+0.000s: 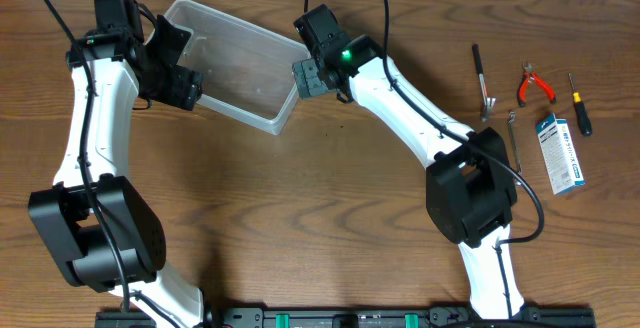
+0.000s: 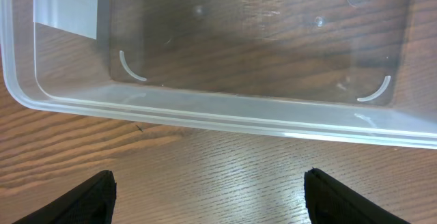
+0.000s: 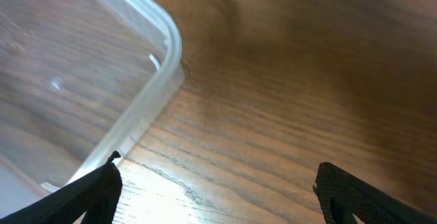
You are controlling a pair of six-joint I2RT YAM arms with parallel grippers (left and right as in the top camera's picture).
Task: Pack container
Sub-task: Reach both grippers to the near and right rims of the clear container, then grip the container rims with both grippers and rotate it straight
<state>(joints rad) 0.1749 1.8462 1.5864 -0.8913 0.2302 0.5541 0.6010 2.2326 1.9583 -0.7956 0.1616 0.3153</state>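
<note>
Wooden table (image 1: 330,198), brown grain. Left gripper (image 2: 208,190): fingers spread wide, nothing held, nothing touched. Right gripper (image 3: 218,190): likewise wide and empty, one finger (image 3: 95,190) by the rim, contact unclear. Container (image 1: 240,63): clear plastic, rounded corners, empty. It lies aslant between both grippers, one side just ahead of the left.

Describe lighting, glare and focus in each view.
Overhead: even light, sharp, only soft shadows on the table. Left wrist: pale glare on the table in front of the container rim. Right wrist: glare patch near the container corner, far table darker and soft.
</note>
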